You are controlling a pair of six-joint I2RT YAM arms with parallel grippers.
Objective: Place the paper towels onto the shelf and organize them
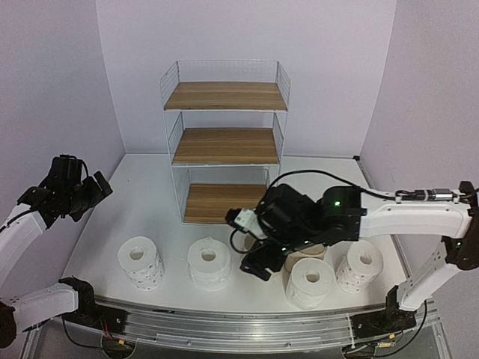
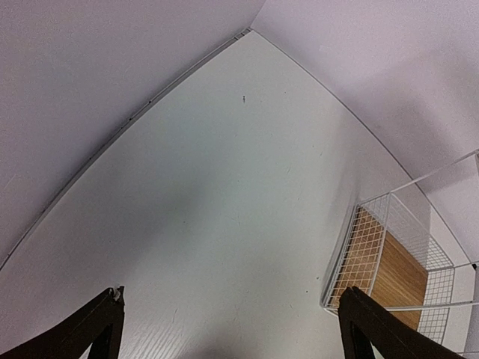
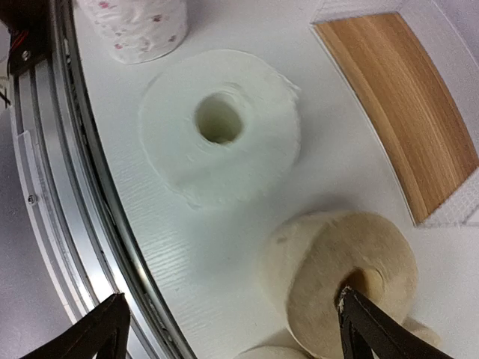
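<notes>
Step in hand: the shelf (image 1: pixel 224 142) is standing at the far middle of the table (image 1: pixel 142 202) with all three boards bare, so no roll is placed yet — judging by the pose, the first pick is being lined up.
Left gripper (image 2: pixel 228 329): hanging well off to the left, jaws spread wide, holding nothing; its own camera is showing only bare table and a corner of the shelf.
Dotted roll, left (image 1: pixel 141 262): standing on end near the front rail, untouched.
White roll, centre-left (image 1: pixel 209 263): standing just right of it, also untouched.
Right gripper (image 3: pixel 232 329): reaching in over the near middle, jaws wide and carrying nothing; one finger (image 3: pixel 367 318) is overlapping a beige roll (image 3: pixel 337 277) in view — whether it is touching the paper, I cannot tell.
Rolls at right: a white roll (image 1: pixel 310 283) and a dotted roll (image 1: pixel 360 265) are standing near the rail.
Next move: probably settling on the centre-left white roll before closing, then carrying it far to a board.
</notes>
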